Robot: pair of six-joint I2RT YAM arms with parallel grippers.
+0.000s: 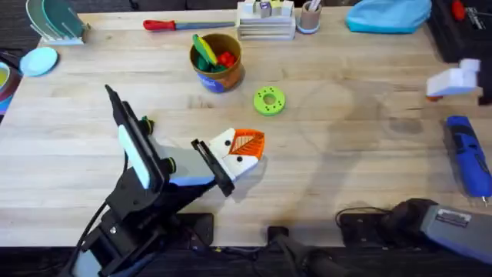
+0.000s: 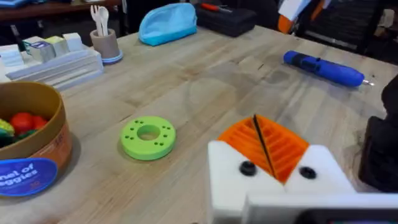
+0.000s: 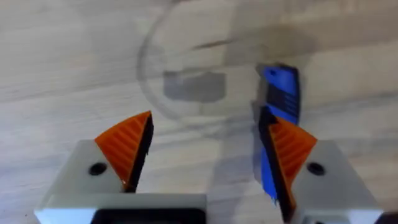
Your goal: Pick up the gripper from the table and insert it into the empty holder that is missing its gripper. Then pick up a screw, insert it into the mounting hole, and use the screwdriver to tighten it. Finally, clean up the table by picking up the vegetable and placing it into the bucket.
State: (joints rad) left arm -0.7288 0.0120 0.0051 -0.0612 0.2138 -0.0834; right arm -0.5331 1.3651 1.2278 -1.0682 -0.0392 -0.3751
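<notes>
Overhead — blue cylindrical screwdriver lying flat near the table edge.

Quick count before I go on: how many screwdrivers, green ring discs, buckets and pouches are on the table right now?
screwdrivers: 2, the blue powered screwdriver and the red-handled screwdriver
green ring disc: 1
bucket: 1
blue pouch: 1
total: 5

My left gripper white with orange ribbed pads; blue screwdriver; bright green ring; bucket brown, blue-labelled; table pale wood
</notes>
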